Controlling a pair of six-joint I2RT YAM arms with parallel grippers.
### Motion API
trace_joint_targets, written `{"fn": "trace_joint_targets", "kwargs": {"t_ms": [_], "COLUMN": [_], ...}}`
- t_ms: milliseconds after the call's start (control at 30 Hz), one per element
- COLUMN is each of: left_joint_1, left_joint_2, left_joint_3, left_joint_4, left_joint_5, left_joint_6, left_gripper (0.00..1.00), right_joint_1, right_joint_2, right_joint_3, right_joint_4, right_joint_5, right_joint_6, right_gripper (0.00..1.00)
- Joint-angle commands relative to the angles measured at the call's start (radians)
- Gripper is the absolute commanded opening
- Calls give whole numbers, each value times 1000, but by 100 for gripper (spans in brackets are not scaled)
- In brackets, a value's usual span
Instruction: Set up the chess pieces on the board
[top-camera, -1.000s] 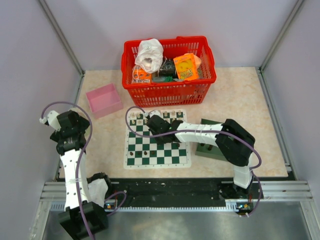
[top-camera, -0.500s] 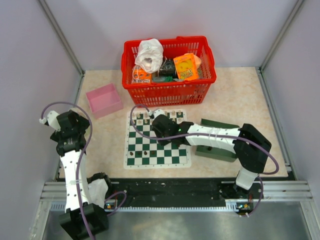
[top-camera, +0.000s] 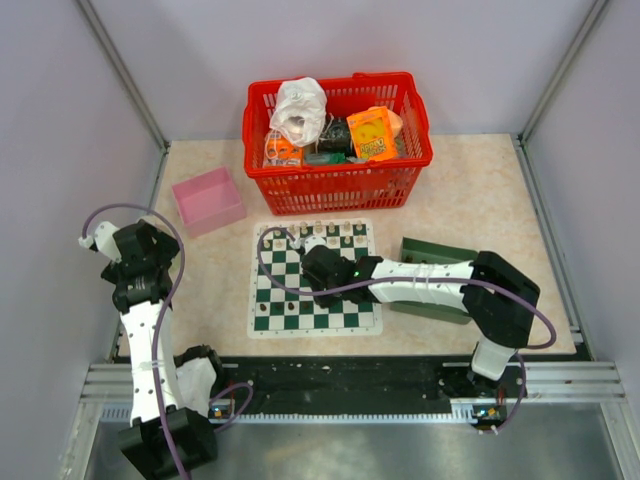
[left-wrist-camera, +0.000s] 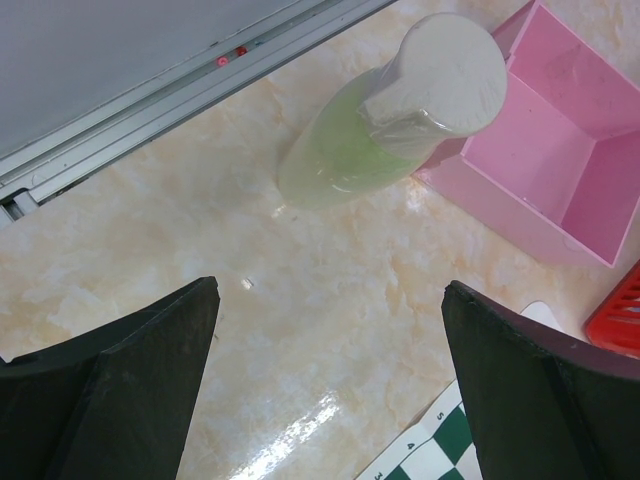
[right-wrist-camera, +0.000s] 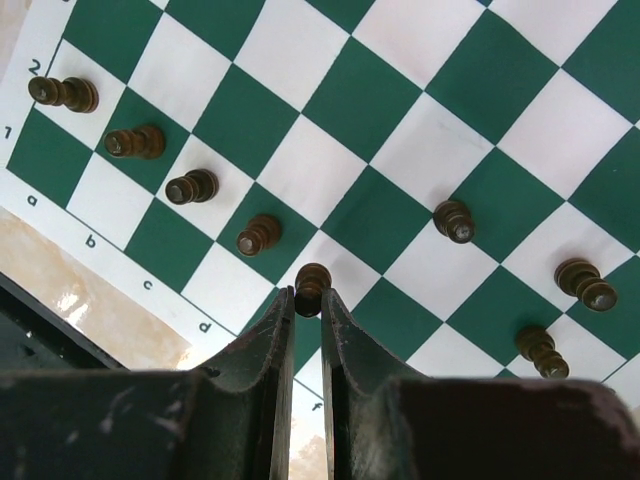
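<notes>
Beige marbled worktop (top-camera: 480, 180), grey walls (top-camera: 200, 60). Right gripper (right-wrist-camera: 306, 298) pinched a chess piece (right-wrist-camera: 313, 280) at the board (right-wrist-camera: 400, 130); red basket (top-camera: 340, 190) of packets stood beyond. Left gripper (left-wrist-camera: 328, 290) was spread, pink box (left-wrist-camera: 560, 170) ahead.

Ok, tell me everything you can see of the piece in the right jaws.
The dark brown chessman is small and pawn-like: rounded head over a ringed collar, turned wood or plastic by its look. The nearly closed jaws of the right gripper pinch it at their tips, above the second row of the board, just past the d mark. Whether its base touches the square is hidden.
</notes>
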Motion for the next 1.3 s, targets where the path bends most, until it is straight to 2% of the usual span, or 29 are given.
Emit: {"fn": "trace_joint_targets", "kwargs": {"t_ms": [0,1067,1267], "left_joint_1": [6,6,6], "left_joint_2": [-22,-18,-18], "left_joint_3": [-3,-17,-15], "left_joint_4": [29,35,37], "left_joint_5": [-4,-4,-2], "left_joint_6": [-8,-8,-7], "left_gripper": [99,99,99], "right_joint_1": [11,18,20], "right_joint_2": [20,63,67], "right_joint_3": [5,-1,3], "right_joint_4": [42,22,18], "right_joint_5": [0,4,-2], "right_joint_6": [9,12,8], "right_gripper": [12,13,16]}}
